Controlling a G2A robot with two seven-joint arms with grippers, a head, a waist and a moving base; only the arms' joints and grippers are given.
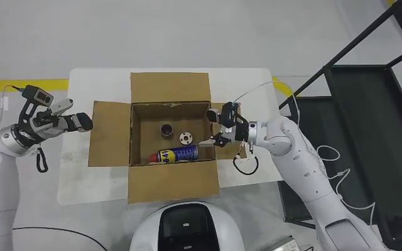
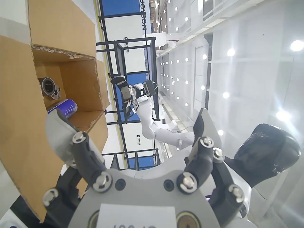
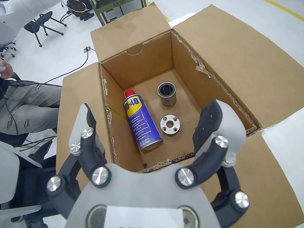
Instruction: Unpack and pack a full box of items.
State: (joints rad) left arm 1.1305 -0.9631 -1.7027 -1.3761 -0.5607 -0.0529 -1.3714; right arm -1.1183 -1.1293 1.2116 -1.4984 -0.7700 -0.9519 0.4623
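White table [image 1: 94, 81] carries open box [image 3: 142, 60]. Right end effector [image 1: 213, 130] above rim, jaws wide, empty; spray can [image 3: 142, 122] lies below, ahead. Left end effector [image 1: 85, 121] wide, empty. Advise: descend, span can's width mid-body.

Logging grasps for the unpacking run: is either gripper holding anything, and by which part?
Nothing is held: left gripper and right gripper both show open, empty jaws.

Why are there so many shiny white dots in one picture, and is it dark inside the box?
Left wrist view: the dots are ceiling lamps, a few flaring into glare streaks, since that camera faces partly upward. Right wrist view: the inside of the cardboard box is well lit, with only faint shadows around the spray can and the linear bearing.
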